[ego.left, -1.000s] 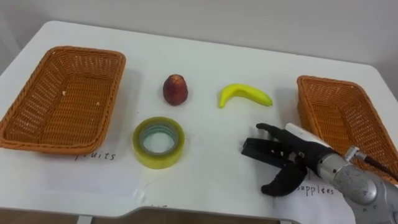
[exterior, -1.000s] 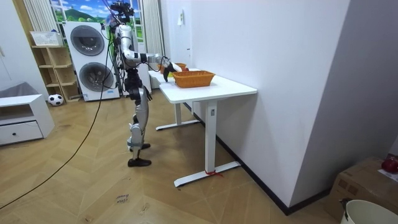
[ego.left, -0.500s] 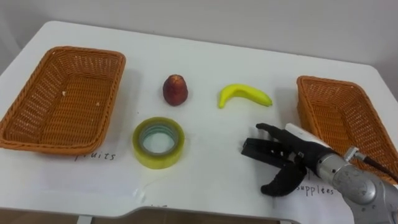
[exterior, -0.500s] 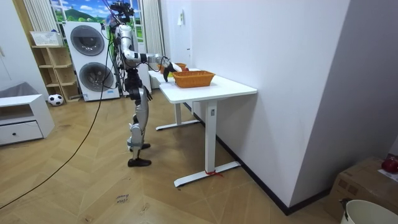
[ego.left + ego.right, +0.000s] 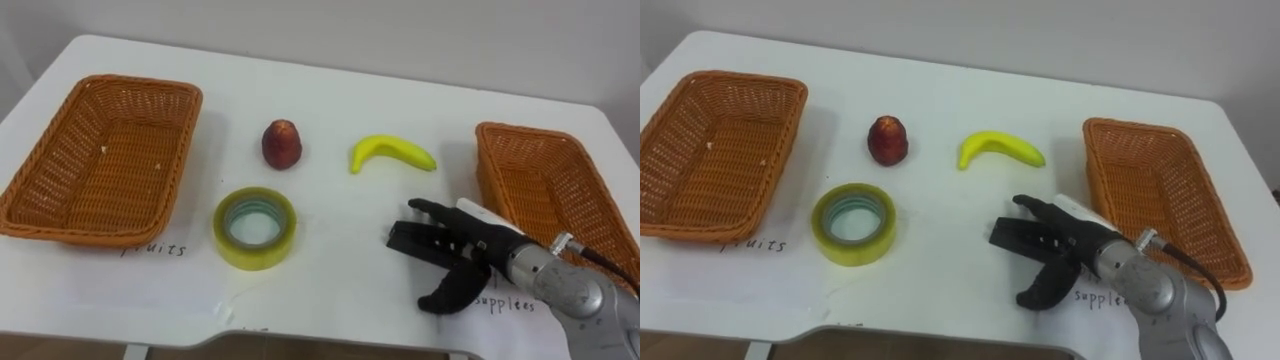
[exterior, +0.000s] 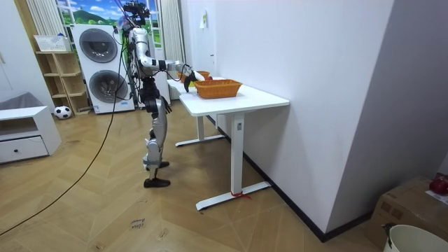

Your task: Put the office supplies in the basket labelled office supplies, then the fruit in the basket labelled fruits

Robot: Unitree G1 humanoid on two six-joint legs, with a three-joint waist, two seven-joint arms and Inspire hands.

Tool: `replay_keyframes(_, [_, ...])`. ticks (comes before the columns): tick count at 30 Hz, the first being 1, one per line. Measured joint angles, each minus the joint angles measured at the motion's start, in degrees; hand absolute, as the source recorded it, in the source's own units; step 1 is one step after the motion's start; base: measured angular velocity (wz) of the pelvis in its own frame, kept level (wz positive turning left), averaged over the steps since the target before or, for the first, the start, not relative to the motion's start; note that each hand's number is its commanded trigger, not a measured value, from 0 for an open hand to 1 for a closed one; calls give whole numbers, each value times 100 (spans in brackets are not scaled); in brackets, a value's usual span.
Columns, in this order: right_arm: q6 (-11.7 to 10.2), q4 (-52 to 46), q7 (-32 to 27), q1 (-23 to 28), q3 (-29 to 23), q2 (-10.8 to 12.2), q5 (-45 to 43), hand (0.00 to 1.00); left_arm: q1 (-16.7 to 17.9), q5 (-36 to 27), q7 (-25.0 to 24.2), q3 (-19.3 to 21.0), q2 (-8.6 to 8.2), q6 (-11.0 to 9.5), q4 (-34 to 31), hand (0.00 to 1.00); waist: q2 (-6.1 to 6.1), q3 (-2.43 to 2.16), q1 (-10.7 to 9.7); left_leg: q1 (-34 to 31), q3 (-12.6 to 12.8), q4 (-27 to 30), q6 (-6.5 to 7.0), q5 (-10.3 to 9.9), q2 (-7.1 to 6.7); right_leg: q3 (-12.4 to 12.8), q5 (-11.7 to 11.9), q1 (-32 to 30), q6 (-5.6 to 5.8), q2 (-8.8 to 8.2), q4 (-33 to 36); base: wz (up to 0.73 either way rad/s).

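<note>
Your right hand (image 5: 462, 252) sits at about 4 o'clock on the white table (image 5: 340, 290), with its fingers straight and spread and pointing toward 9 o'clock. The thumb hangs apart below them and the hand holds nothing. You cannot tell from the eye views whether the thumb tip touches the tabletop.

The banana (image 5: 392, 153) lies on the table at 11 o'clock from that hand, near it but clearly apart, with its curve bowed toward 12 o'clock. The red fruit (image 5: 282, 144) stands at 9 o'clock from the banana, well apart from it. The roll of yellow tape (image 5: 255, 258) lies flat at 6 o'clock from the red fruit, just apart from it, and at 9 o'clock from your fingertips with bare table between.

The left basket (image 5: 100, 160) lies along the 9 o'clock edge of the table with none of the items in it. A handwritten label (image 5: 153, 251) lies at its 5 o'clock corner. The right basket (image 5: 545, 180) lies at the 3 o'clock edge, also with no item inside, and your wrist is just beside its near corner. A second handwritten label (image 5: 505, 304) lies on the table at 5 o'clock from your hand.

In the room view the robot stands upright at the long side of the table. Its right arm reaches out over the tabletop, and two stacked washing machines (image 6: 98, 45) stand behind it.
</note>
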Motion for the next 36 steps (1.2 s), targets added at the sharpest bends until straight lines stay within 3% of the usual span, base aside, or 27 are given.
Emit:
replay_keyframes(1, [0,21,1,1,4,0,-1,8,-1,0,0,-12,0,0,-4,0,-1,-1,0,3,-7,1,0,0,0,0,0,5,0,0,0,0])
replay_keyframes(2, [0,30,1,-2,14,0,-2,56,-4,1,0,-12,1,0,-8,0,-4,-2,0,3,-8,1,0,0,0,0,0,5,0,0,0,0])
replay_keyframes(3, [0,39,1,-8,18,0,-2,87,-5,2,0,-13,1,0,-8,0,-5,-3,0,3,-8,1,0,0,0,0,0,5,0,0,1,0])
replay_keyframes(5, [-4,65,-23,-37,25,0,-16,100,-5,5,0,-13,1,0,-8,0,-9,-6,0,3,-9,1,0,0,0,0,0,6,-1,0,1,0])
replay_keyframes(14, [63,328,-339,-377,14,31,-207,100,-14,41,0,-13,6,-1,-8,0,-58,-24,10,-2,-64,-2,0,0,-5,-7,1,27,-1,2,1,4])
replay_keyframes(36, [57,445,-511,-420,20,153,-109,100,-136,105,0,-17,18,-1,-123,0,-42,-28,52,-11,-93,-1,0,0,-9,-14,1,20,-1,3,0,1])
